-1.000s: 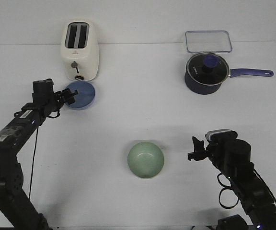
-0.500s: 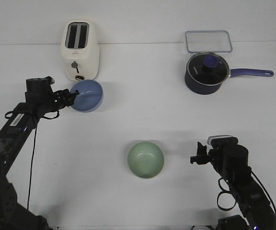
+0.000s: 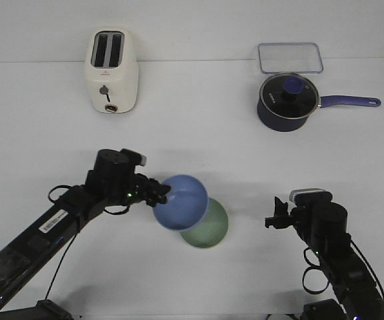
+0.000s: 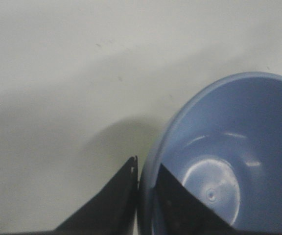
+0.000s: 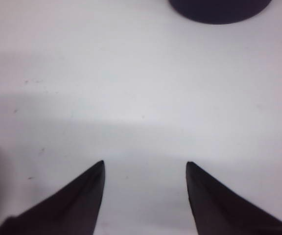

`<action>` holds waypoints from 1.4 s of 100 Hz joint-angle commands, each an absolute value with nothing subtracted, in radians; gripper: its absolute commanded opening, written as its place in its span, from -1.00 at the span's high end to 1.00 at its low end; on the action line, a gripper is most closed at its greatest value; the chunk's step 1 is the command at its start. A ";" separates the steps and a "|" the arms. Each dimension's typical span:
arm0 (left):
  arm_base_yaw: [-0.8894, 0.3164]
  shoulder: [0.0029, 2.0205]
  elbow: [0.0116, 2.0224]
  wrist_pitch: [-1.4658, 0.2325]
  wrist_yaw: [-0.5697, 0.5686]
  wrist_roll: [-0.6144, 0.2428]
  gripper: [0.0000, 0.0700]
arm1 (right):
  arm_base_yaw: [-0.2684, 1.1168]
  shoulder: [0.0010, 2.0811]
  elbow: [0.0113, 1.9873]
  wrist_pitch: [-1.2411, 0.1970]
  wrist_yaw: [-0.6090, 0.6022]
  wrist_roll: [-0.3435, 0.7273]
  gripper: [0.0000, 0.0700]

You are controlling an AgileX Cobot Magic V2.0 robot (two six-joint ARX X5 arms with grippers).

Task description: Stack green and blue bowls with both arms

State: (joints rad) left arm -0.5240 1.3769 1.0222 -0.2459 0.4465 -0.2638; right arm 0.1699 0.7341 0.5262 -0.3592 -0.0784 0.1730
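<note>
My left end effector [image 3: 162, 195] is clamped on the rim of the blue bowl [image 3: 181, 201], one finger inside the wall, one outside. I hold it tilted above the green bowl [image 3: 209, 230], which sits on the desk [image 3: 192, 140] partly hidden beneath. My right end effector [image 3: 272, 215] hangs apart and empty, beside the green bowl. Both bowls look light, rigid, smooth, likely slippery. Rim pinch is the sensible hold; a tilted bowl may swing or slip.
</note>
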 commanded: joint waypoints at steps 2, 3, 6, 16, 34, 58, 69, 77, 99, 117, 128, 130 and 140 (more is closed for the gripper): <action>-0.588 1.401 1.025 -0.216 0.388 -0.292 0.96 | 0.174 0.738 0.535 -0.352 -0.081 0.183 0.02; -0.598 1.404 1.025 -0.215 0.377 -0.292 0.96 | 0.174 0.738 0.535 -0.352 -0.081 0.183 0.02; -0.622 1.413 1.025 -0.210 0.350 -0.291 0.96 | 0.174 0.738 0.535 -0.352 -0.081 0.183 0.02; -0.669 1.433 1.025 -0.174 0.303 -0.288 0.96 | 0.174 0.738 0.535 -0.352 -0.086 0.183 0.02; -0.709 1.459 1.025 -0.138 0.291 -0.289 0.95 | 0.174 0.738 0.535 -0.352 -0.091 0.183 0.02; -0.711 1.448 1.026 -0.127 0.259 -0.278 -0.01 | 0.174 0.738 0.536 -0.351 -0.090 0.183 0.02; -0.688 1.413 1.026 -0.133 0.258 -0.244 0.00 | 0.173 0.736 0.536 -0.339 -0.089 0.183 0.02; -0.653 1.366 1.026 -0.135 0.234 -0.222 0.02 | 0.173 0.730 0.536 -0.329 -0.085 0.183 0.03; -0.507 1.184 1.026 -0.167 0.008 -0.096 1.00 | 0.170 0.668 0.536 -0.297 -0.078 0.181 0.93; -0.339 1.048 1.004 -0.226 -0.047 -0.029 0.97 | 0.170 0.528 0.525 -0.270 -0.045 0.169 1.00; -0.243 0.897 0.861 -0.104 -0.047 -0.016 0.97 | 0.171 0.382 0.465 -0.200 -0.044 0.138 1.00; -0.228 0.862 0.821 -0.065 -0.047 -0.016 0.97 | 0.171 0.353 0.451 -0.189 -0.044 0.138 1.00; -0.164 0.685 0.601 0.142 -0.047 -0.018 0.97 | 0.171 0.244 0.386 -0.152 -0.044 0.138 1.00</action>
State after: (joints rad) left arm -0.1860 0.7803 0.7319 0.0105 -0.0494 -0.0376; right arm 0.1696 0.2852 0.4152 -0.1677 -0.0479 0.1528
